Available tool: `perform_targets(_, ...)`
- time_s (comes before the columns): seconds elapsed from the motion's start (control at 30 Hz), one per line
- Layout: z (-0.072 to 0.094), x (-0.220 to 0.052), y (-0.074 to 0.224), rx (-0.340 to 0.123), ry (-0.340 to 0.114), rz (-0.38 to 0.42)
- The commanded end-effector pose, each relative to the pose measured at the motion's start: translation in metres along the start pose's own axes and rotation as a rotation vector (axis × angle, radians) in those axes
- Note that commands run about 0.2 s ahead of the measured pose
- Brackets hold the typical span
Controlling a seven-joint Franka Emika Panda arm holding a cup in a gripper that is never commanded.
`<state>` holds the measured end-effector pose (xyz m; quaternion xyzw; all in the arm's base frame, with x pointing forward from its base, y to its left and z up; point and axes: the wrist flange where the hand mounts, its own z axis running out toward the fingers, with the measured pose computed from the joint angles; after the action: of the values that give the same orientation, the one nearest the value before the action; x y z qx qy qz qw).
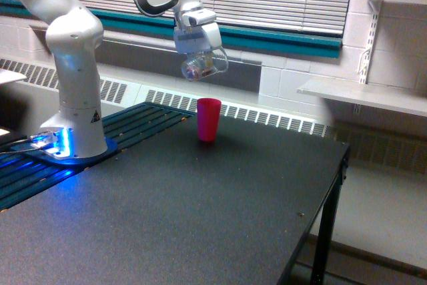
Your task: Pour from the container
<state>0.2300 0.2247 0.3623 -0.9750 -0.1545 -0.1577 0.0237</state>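
The white end effector (199, 57) is clamped on a clear plastic cup (201, 67), tipped sideways above an opaque pink tumbler (208, 119) on the speckled black surface (200, 211).

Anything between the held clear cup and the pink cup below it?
Nothing. In the exterior view only open air separates the tilted clear cup in the gripper from the pink cup standing on the table.
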Motion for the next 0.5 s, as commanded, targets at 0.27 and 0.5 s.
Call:
perform_targets(0.27, 0.03, -0.026, -0.009, -0.029, -0.092, -0.064)
perform_targets(0.5, 0.041, -0.028, -0.008, -0.04, -0.111, -0.069)
